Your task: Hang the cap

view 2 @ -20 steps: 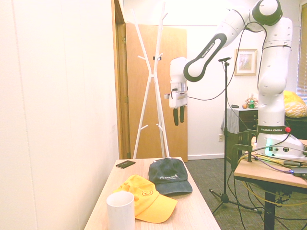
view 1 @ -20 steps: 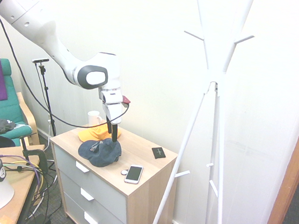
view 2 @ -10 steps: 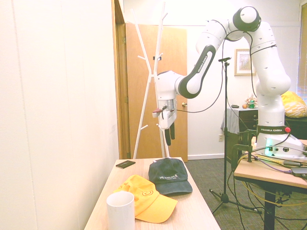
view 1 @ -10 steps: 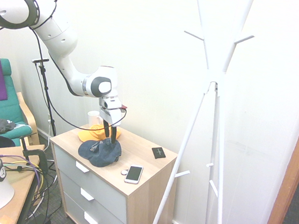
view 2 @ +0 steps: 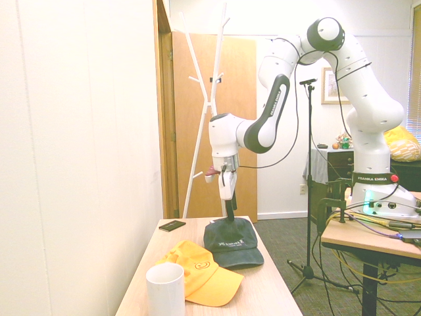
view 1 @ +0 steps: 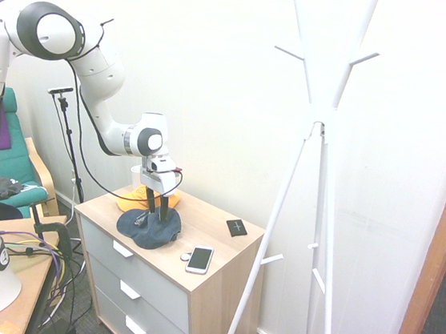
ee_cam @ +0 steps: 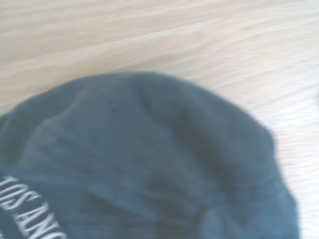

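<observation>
The dark navy cap (view 1: 151,230) lies on the wooden top of the dresser (view 1: 214,243), brim toward the orange cap. My gripper (view 1: 156,210) points straight down over its crown, open, with the fingertips (view 1: 163,212) at or just above the fabric. From the other side the gripper (view 2: 230,214) comes down onto the top of the cap (view 2: 231,245). The wrist view is filled with blurred navy fabric of the cap (ee_cam: 149,159) with pale lettering, and wood grain beyond it. The white coat stand (view 1: 318,121) rises to the right of the dresser.
An orange-yellow cap (view 2: 200,268) lies beside the navy one, with a white mug (view 2: 164,291) next to it. A phone (view 1: 199,259), a small round thing and a black flat item (view 1: 236,227) lie on the dresser top. A wooden door (view 2: 223,125) stands behind the coat stand (view 2: 210,99).
The arm has swung in and lowered the gripper from well above the dresser down onto the navy cap's crown. The jaws stayed open. The cap has not moved.
</observation>
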Controlling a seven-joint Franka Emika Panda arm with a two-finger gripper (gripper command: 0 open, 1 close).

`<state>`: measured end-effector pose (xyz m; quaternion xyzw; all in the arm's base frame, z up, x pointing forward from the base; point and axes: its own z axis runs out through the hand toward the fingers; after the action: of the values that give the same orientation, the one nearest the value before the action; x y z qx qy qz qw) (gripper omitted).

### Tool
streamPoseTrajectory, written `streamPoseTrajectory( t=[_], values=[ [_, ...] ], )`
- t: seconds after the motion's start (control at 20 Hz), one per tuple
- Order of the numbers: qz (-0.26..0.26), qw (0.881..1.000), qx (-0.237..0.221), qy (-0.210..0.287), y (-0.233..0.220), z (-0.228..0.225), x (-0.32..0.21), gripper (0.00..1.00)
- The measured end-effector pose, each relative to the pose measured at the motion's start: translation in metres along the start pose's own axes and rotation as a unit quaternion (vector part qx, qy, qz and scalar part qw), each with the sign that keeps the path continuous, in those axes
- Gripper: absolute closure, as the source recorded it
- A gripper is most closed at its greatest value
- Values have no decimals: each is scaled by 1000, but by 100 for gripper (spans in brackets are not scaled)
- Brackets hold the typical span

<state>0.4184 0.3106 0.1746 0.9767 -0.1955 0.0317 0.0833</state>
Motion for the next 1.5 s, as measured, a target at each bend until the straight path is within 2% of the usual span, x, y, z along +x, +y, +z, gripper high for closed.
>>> streamPoseTrajectory(
  t=[0.35, 1.35, 1.5],
  values=[
    [-17, 1000, 4, 11, -2, 22, 5, 100],
    [-25, 999, 12, 27, -8, 19, 5, 100],
    [-31, 999, 0, 31, -5, 21, 7, 100]
  ],
)
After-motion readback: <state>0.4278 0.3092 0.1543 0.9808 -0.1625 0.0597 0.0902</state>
